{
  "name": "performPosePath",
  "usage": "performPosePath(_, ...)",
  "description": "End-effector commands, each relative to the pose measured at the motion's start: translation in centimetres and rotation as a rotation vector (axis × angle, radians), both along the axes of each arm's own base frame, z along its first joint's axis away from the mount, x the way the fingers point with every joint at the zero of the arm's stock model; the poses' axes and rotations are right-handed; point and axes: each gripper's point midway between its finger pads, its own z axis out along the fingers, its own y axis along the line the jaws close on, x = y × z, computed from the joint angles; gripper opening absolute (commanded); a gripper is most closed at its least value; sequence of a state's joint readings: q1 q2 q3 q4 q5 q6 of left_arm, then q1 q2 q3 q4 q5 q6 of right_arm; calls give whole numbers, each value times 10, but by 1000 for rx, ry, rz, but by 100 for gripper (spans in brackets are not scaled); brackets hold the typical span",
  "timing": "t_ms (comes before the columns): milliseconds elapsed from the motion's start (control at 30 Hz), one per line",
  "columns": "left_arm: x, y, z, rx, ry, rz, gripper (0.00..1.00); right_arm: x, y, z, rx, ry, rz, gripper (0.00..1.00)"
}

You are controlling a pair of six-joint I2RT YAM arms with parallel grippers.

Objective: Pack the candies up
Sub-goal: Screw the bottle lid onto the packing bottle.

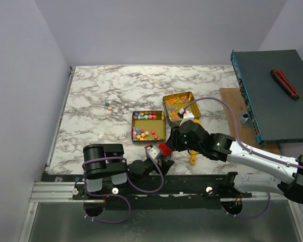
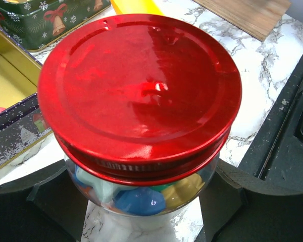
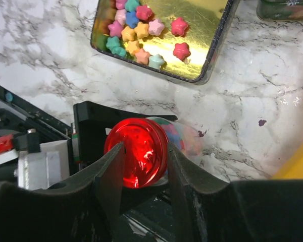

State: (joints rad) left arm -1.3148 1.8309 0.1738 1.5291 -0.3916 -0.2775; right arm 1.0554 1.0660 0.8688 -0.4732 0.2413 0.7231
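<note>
Bright, even light; white glare on the red cap (image 2: 141, 91) and gold tin (image 3: 202, 45); candies (image 2: 136, 201) beneath it blurred.

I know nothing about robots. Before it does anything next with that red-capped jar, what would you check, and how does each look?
1. Left hand clamping the jar: ok.
2. Red cap sitting level on the jar: ok.
3. Right hand straddling the cap: not yet.
4. Right fingers actually pressing the cap: not yet.
5. All candies packed: not ok; many sit in the near tin and far tin, two strays lie on the table.
</note>
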Motion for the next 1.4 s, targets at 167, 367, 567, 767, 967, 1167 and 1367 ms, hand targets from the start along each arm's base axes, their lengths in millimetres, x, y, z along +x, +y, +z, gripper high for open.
performPosePath(167, -9, 15, -26, 47, 71, -17, 42, 30, 14, -10, -21, -27, 18, 41)
performPosePath(367, -9, 15, -27, 46, 75, -16, 42, 27, 21, -19, 30, 9, 72, 39)
performPosePath(567, -9, 13, -26, 44, 71, -20, 42, 21, 26, -31, 27, 48, 108, 37)
performPosePath(767, -10, 12, -26, 42, 73, -25, 42, 17, 27, -40, 26, 67, 120, 36)
performPosePath(967, -10, 12, -26, 43, 75, -23, 42, 7, 27, -48, 33, 102, 148, 31)
performPosePath(1167, -8, 14, -28, 45, 78, -11, 42, -6, 24, -51, 36, 130, 198, 23)
performPosePath(1367, -2, 20, -31, 34, 112, 28, 40, -24, 12, -59, 35, 177, 224, 18)
